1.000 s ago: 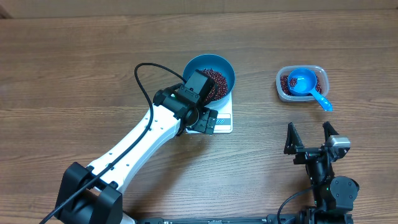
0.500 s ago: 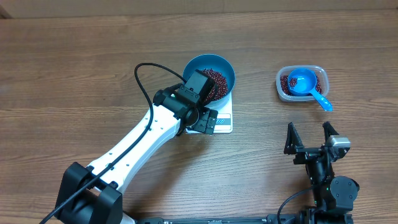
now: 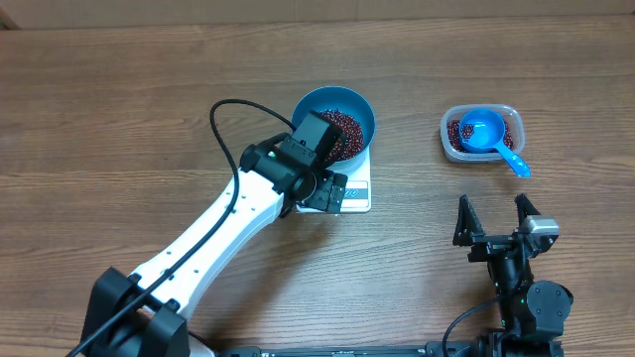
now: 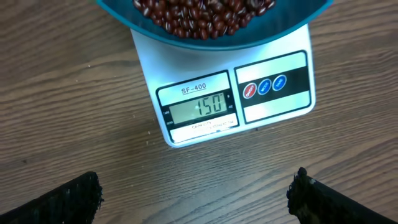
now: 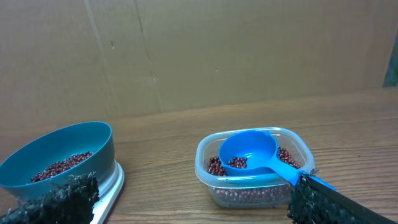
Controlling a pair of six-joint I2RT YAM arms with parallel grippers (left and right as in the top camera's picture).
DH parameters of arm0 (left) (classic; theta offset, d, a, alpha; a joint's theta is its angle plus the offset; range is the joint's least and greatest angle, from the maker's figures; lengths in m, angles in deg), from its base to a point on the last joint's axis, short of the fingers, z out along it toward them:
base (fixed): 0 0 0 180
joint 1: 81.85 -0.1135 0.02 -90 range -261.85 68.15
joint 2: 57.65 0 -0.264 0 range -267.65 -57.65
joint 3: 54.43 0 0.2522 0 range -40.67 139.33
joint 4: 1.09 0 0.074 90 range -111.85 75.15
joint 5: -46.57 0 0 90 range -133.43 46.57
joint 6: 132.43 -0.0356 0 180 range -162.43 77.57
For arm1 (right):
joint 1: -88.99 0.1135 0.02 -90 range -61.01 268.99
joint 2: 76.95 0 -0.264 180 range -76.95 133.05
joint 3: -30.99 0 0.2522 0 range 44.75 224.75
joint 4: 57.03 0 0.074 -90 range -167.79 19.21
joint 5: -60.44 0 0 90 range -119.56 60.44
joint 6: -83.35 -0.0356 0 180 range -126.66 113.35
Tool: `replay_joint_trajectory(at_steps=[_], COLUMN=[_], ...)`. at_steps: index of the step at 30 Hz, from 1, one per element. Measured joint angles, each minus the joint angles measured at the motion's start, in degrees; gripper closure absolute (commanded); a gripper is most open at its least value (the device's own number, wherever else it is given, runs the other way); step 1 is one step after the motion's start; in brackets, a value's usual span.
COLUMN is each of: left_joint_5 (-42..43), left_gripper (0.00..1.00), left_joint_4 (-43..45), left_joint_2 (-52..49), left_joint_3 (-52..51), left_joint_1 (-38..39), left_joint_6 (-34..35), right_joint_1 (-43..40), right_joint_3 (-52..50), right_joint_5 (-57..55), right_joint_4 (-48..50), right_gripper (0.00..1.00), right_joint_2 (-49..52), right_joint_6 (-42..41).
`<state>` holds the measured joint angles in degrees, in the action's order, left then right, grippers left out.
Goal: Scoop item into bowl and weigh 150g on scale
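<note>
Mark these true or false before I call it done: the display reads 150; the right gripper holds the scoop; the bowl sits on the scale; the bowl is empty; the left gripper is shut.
1. The display reads 150. True.
2. The right gripper holds the scoop. False: the scoop lies in the tub, and the right gripper is open, empty and well away from it.
3. The bowl sits on the scale. True.
4. The bowl is empty. False: it holds a heap of beans.
5. The left gripper is shut. False: it is open, holds nothing and hangs over the table just in front of the scale.
</note>
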<state>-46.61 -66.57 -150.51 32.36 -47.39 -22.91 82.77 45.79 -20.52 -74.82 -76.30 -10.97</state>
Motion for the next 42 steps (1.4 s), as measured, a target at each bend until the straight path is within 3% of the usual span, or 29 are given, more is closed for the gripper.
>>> replay_joint_trajectory(at_steps=[12,26,34,42], left_joint_5=[0.0,0.0,0.0,0.2], left_gripper=[0.01,0.01,0.0,0.0], left_joint_4=[-0.1,-0.8,4.8,19.3], left_joint_2=[12.4,46.6,65.7,83.2], left_joint_3=[0.0,-3.1,-17.9,-39.4], left_joint_1=[0.0,-3.0,-8.8,-12.4], left_joint_6=[0.0,-0.5,-0.5,-0.5], right_joint_1=[0.0,0.0,0.0,0.0], right_joint_3=[0.0,0.0,0.0,0.0], right_joint_5=[0.0,0.0,0.0,0.0], right_joint_4=[0.0,-0.1,0.0,-0.1], right_gripper=[0.0,0.0,0.0,0.0], right_joint_2=[0.0,0.0,0.0,0.0], right_joint_6=[0.0,0.0,0.0,-0.2])
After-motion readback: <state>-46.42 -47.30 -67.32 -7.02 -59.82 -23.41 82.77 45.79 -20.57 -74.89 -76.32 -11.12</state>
